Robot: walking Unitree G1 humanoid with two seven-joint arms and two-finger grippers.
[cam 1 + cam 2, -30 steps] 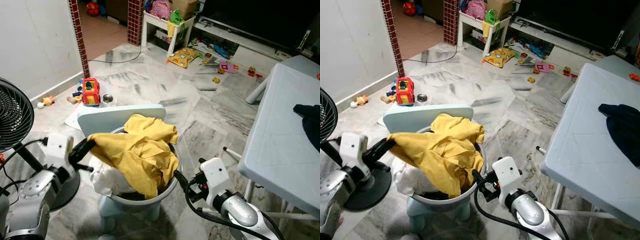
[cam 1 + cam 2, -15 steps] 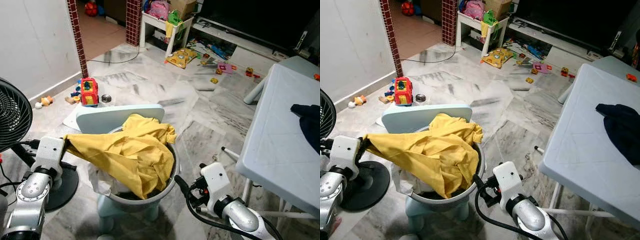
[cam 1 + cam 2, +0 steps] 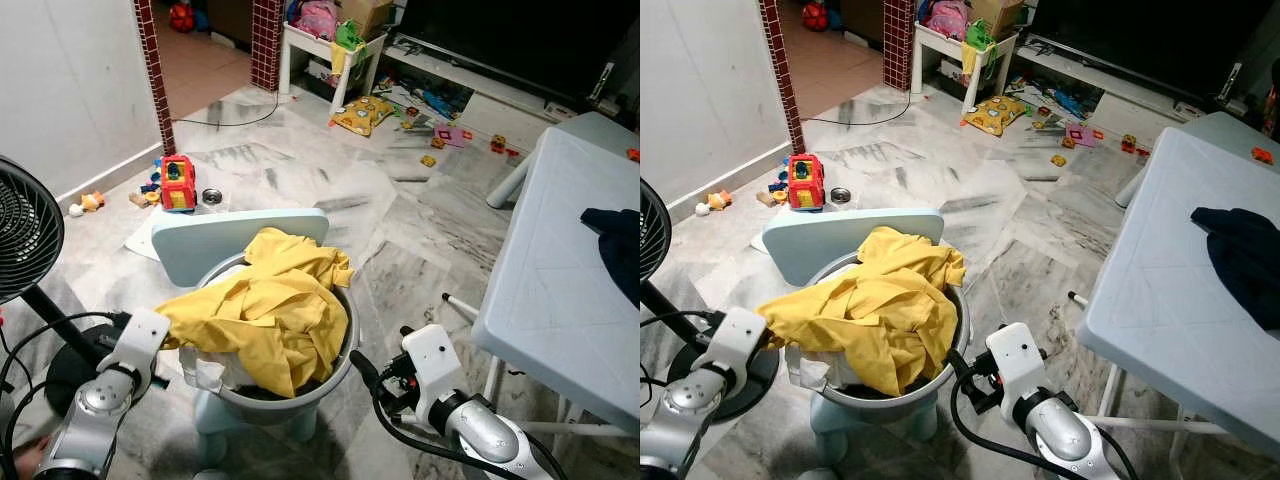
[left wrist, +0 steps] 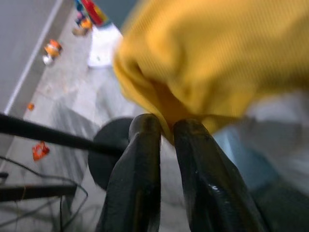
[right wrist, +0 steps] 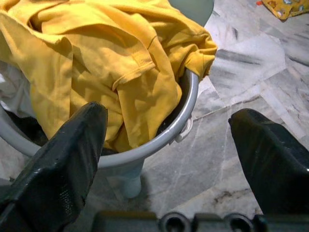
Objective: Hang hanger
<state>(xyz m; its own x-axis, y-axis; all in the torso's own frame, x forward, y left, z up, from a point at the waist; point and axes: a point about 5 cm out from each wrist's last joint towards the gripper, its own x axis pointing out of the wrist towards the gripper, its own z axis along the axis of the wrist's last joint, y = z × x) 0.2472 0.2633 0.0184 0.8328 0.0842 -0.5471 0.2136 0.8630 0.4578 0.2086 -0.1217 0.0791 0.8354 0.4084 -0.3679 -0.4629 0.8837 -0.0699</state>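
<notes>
Left claw (image 4: 166,128) now lower, clamped on yellow shirt (image 3: 265,320); right claw (image 5: 169,145) agape beside basin (image 3: 335,375), fan (image 3: 25,235) seemingly close

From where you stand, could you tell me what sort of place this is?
Most likely a home living room where children play. Toys lie scattered over the marble floor, a dark TV sits on a low unit at the back, and a basin of laundry stands in front, the left claw gripping its yellow shirt.

Silver arms (image 3: 95,425) – white wrist blocks, black cables
</notes>
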